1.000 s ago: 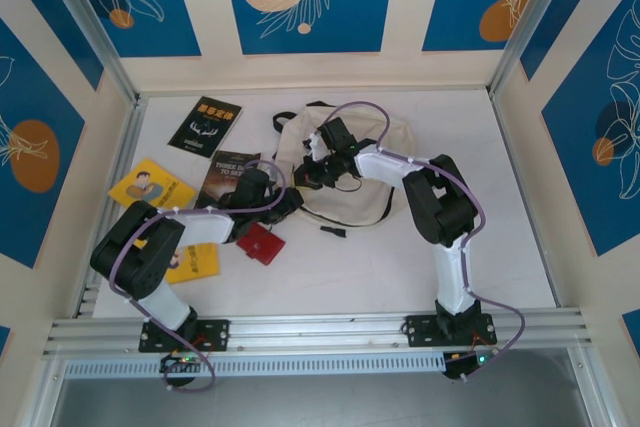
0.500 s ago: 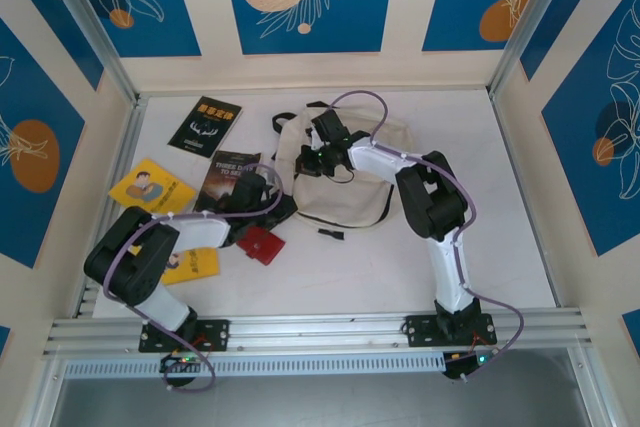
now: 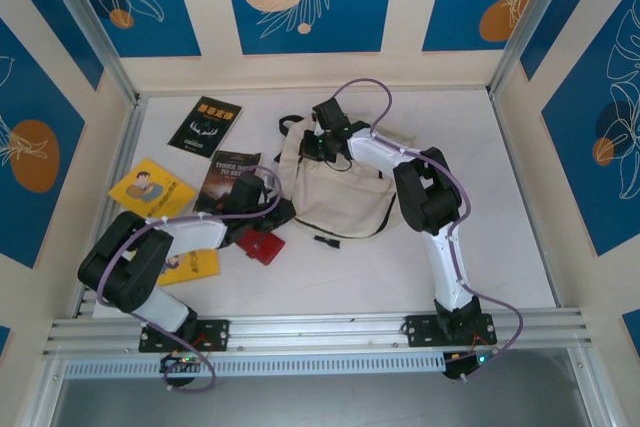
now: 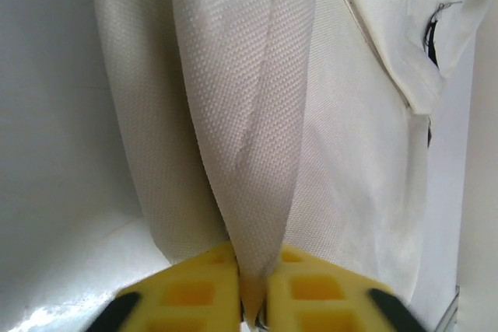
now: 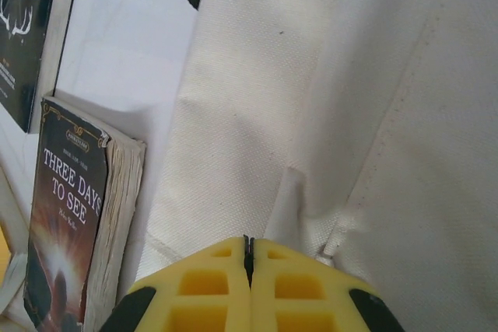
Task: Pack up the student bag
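Plainly soft, light and floppy: bound to sag, crease and slide wherever unsupported. Concerns the student bag [image 3: 345, 202], slumped mid-table at twelve o'clock from the arm bases. Pinched at its eight o'clock corner by the left gripper [image 4: 253, 305], a cream fold clamped between yellow jaws. Met at its eleven o'clock rim by the right gripper [image 5: 249, 270], jaws pressed together; cannot tell whether nipping cloth. Better taken by seams, trim or straps than loose panel.

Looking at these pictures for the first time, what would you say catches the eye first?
The cream student bag, slumped mid-scene, stands out most. The left end effector pinches a fold of its fabric; the right end effector rests shut at its far edge. A dark book lies left of it.
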{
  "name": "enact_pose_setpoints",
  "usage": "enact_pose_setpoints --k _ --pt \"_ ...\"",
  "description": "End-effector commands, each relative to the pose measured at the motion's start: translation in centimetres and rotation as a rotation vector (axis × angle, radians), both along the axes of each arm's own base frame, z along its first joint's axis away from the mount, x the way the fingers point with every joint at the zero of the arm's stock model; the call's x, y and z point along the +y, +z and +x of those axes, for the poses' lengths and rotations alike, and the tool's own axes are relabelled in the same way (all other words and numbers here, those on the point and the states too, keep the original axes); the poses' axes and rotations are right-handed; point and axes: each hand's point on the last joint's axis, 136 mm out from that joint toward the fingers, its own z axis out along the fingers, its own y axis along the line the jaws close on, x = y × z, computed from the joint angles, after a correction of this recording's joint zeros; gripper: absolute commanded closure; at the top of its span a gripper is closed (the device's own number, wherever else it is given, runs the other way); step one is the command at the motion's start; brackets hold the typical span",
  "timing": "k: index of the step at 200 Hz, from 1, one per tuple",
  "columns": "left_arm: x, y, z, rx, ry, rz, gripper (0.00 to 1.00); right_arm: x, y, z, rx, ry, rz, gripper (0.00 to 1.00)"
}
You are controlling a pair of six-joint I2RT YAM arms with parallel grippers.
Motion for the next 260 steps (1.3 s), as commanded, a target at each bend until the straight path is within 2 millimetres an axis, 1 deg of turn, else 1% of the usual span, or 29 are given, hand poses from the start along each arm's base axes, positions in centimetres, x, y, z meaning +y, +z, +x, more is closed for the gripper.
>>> enact_pose_setpoints --k 1,9,13,24,39,53,56,64,74,94,113,120,127,151,169,187,201,213,237,260 --pt "-0.5 0.9 -0.8 0.027 -0.065 0.003 0.67 -0.5 2.6 0.9 -0.053 0.047 0.013 0.88" --pt "-0.6 1.6 -0.4 0.012 -0.072 0.008 0.59 -0.8 3.0 0.0 -0.043 0.072 0.007 0.79" --pt "-0.6 2.1 -0.1 0.004 -0.074 0.013 0.55 -1.0 3.7 -0.2 -0.053 0.08 0.005 0.74" --pt "-0.3 3.0 0.4 -0.014 -0.071 0.04 0.46 -2.0 4.7 -1.4 -0.068 0.109 -0.012 0.62" --pt "0.6 4.2 1.2 -0.034 -0.059 0.084 0.39 -3.8 6.2 -3.1 -0.096 0.14 -0.054 0.48" --pt "2.1 4.9 1.8 -0.04 -0.034 0.137 0.33 -5.6 6.9 -4.8 -0.105 0.163 -0.098 0.4" --pt "2.4 5.0 1.9 -0.041 -0.032 0.148 0.32 -5.9 6.8 -5.2 -0.102 0.173 -0.11 0.39" --pt "3.4 5.5 2.2 -0.049 -0.02 0.179 0.29 -6.8 7.2 -6.3 -0.111 0.189 -0.137 0.36" --pt "4.8 5.8 2.5 -0.05 0.003 0.228 0.25 -7.5 7.1 -7.8 -0.108 0.224 -0.17 0.34" --pt "8.0 6.5 3.2 -0.056 0.059 0.306 0.17 -8.1 6.5 -10.8 -0.075 0.273 -0.207 0.32" --pt "10.9 6.6 3.6 -0.045 0.107 0.355 0.08 -7.4 5.6 -12.7 -0.017 0.282 -0.202 0.32" --pt "11.9 6.4 3.7 -0.037 0.12 0.37 0.06 -6.6 5.2 -13.3 0.001 0.289 -0.189 0.32" --pt "12.9 6.0 3.9 -0.02 0.135 0.381 0.01 -5.7 4.9 -13.9 0.019 0.304 -0.175 0.31" --pt "14.6 4.8 4.3 0.018 0.142 0.41 0.0 -2.8 3.6 -15.9 0.026 0.411 -0.199 0.32" --pt "15.8 3.8 4.6 0.057 0.172 0.421 0.0 -1.4 3.2 -17.5 0.01 0.518 -0.228 0.32" --pt "16.8 3.3 5.0 0.08 0.201 0.418 0.0 -0.4 3.2 -19.1 -0.005 0.624 -0.239 0.31" --pt "17.3 2.8 5.4 0.08 0.208 0.42 0.01 -0.1 2.7 -19.7 -0.008 0.668 -0.268 0.3" --pt "17.5 2.2 5.7 0.091 0.203 0.435 0.02 -0.4 1.8 -19.8 0.007 0.675 -0.312 0.3" --pt "17.3 0.5 6.1 0.135 0.187 0.439 0.07 -0.7 0.1 -19.4 0.04 0.661 -0.35 0.3" --pt "16.9 -1.4 6.3 0.185 0.17 0.435 0.13 -1.2 -0.8 -18.7 0.058 0.615 -0.351 0.3"
